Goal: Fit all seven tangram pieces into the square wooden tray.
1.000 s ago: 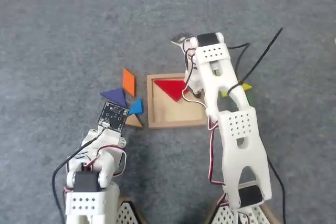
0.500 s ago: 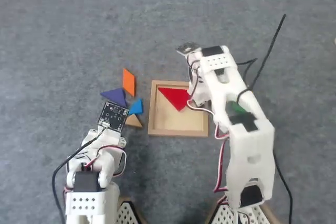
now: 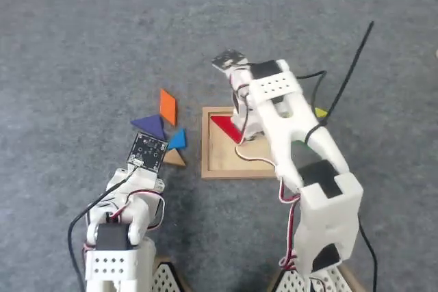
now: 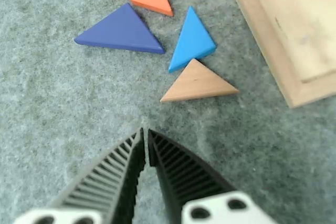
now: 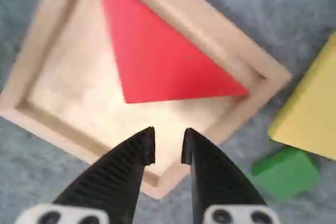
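Right gripper (image 3: 239,124) hangs over the right part of the tray (image 3: 236,173) at mid-table. The red triangle (image 3: 224,125) lies inside, against the far rim. By my count that is one piece placed and six to go. On the mat left of the tray are the orange parallelogram (image 3: 168,106), dark blue triangle (image 3: 150,126), light blue triangle (image 3: 178,139) and tan triangle (image 3: 174,158). At the right, a sliver of the yellow piece (image 3: 320,112) peeks out past the arm.

Left wrist: left gripper (image 4: 145,132) has its fingers all but touching and holds nothing, over bare mat just near of the tan triangle. This close, the tan tip is seen touching the light blue edge.

Right wrist: the jaws are narrowly parted with nothing between them, above the tray floor. The green piece (image 5: 286,171) sits just beside the yellow one, outside a tray corner, where the arm covers it from overhead.
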Controlling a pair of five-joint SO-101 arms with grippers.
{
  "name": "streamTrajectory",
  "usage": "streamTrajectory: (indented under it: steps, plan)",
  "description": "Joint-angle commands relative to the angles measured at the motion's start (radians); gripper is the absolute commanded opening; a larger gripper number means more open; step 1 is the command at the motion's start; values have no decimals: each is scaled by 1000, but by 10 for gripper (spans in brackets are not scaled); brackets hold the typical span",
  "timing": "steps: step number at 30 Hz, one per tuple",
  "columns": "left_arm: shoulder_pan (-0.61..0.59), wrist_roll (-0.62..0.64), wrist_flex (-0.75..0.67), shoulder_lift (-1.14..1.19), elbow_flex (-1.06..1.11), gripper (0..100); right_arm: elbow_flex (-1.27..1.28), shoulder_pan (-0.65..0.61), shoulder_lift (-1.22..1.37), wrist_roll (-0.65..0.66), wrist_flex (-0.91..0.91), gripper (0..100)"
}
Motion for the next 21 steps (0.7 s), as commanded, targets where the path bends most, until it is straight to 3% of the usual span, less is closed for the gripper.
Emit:
streamTrajectory:
  steps: [1, 13, 21]
  plan:
    - [-3, 2, 5, -17, -7, 13, -5, -42, -2, -11, -12, 91]
    - [-3, 2, 5, -17, -7, 13, -176, 8, 162, -11, -58, 91]
    - [-3, 2, 5, -17, -7, 13, -242, 28, 139, -21, -48, 91]
